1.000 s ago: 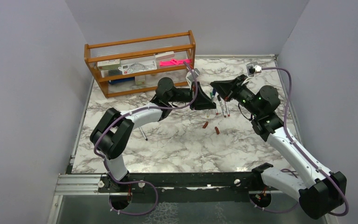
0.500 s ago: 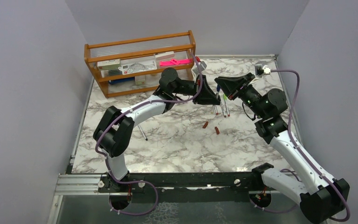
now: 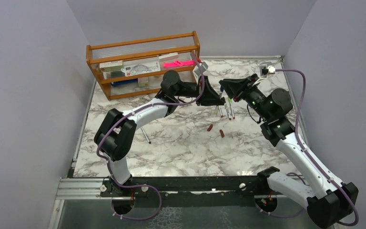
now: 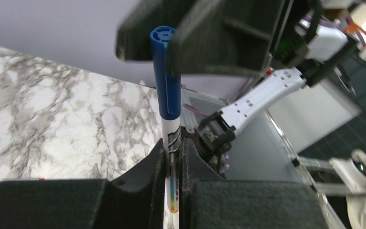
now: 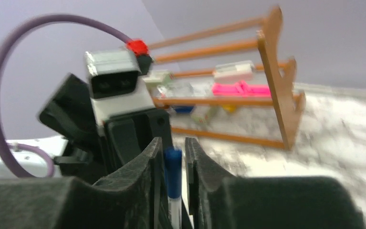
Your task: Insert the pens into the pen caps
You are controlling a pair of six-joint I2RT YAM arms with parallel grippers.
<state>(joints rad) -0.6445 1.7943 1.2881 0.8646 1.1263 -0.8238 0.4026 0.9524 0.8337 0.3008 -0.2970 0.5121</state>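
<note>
Left gripper [image 4: 172, 157] clamped tight on pen [image 4: 173, 131] barrel, above table [image 3: 181, 148]. Blue cap [image 4: 166, 71] sits on the pen. Right gripper [image 5: 173, 152] straddles the cap, jaws slightly parted, thin gaps both sides. Red caps [image 3: 210, 127] loose on table.

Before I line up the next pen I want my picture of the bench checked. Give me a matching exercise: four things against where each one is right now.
Things:
1. blue-capped pen
2. two red caps
3. thin black pen
4. pink item

Places:
A. on a shelf of the wooden rack
B. lying on the table close beside the left arm
C. clamped between the fingers of the left gripper
D. lying loose mid-table, no pen in them

Pairs: 1-C, 2-D, 3-B, 4-A
</note>
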